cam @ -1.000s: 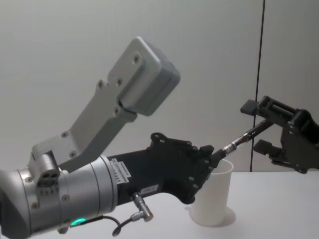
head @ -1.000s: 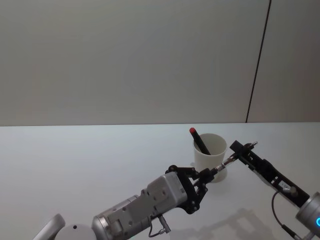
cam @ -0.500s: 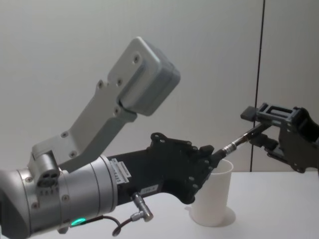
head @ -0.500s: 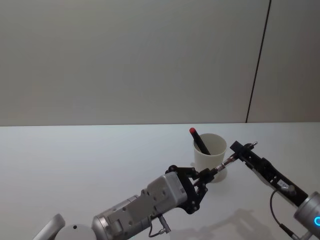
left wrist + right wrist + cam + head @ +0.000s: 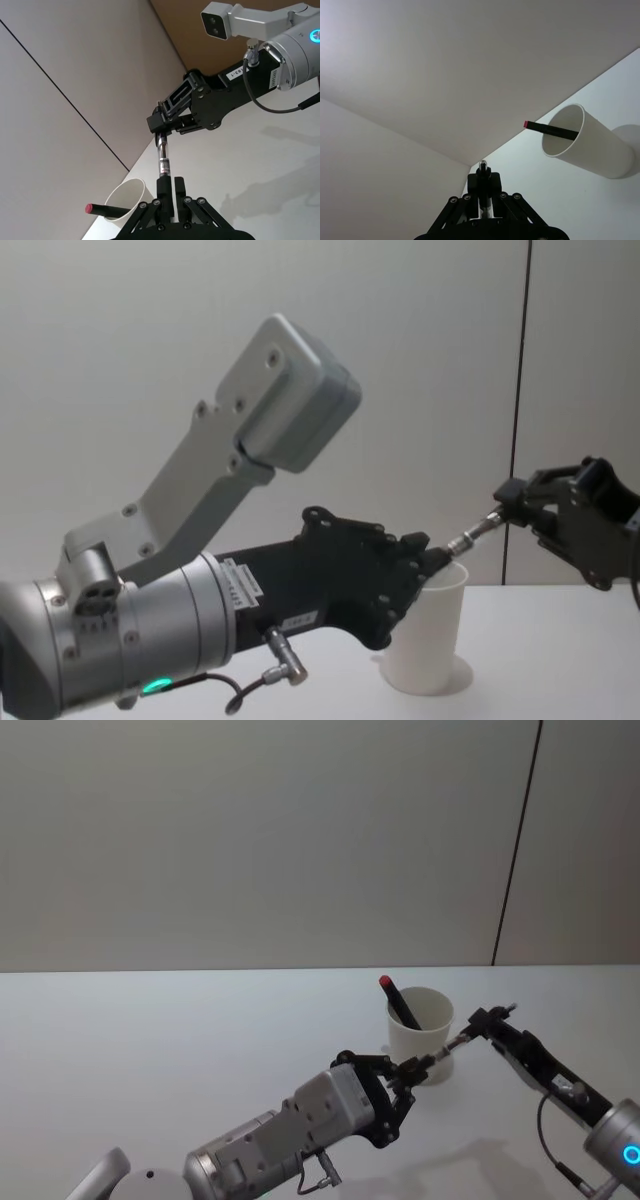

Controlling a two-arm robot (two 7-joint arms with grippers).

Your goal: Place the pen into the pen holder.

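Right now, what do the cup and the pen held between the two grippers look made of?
Pen holder: looks like matte white paper, with a thin rolled rim and no gloss.
Held pen: shiny silver barrel, probably metal or metallised plastic, with dark ends. The left gripper and right gripper each clamp an end.

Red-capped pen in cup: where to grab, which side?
Grip the red-capped pen on its bare barrel just under the cap, above the paper cup's rim, coming from above along its lean toward the robot's left; the rest is inside. The left gripper and right gripper are shut on the silver pen.
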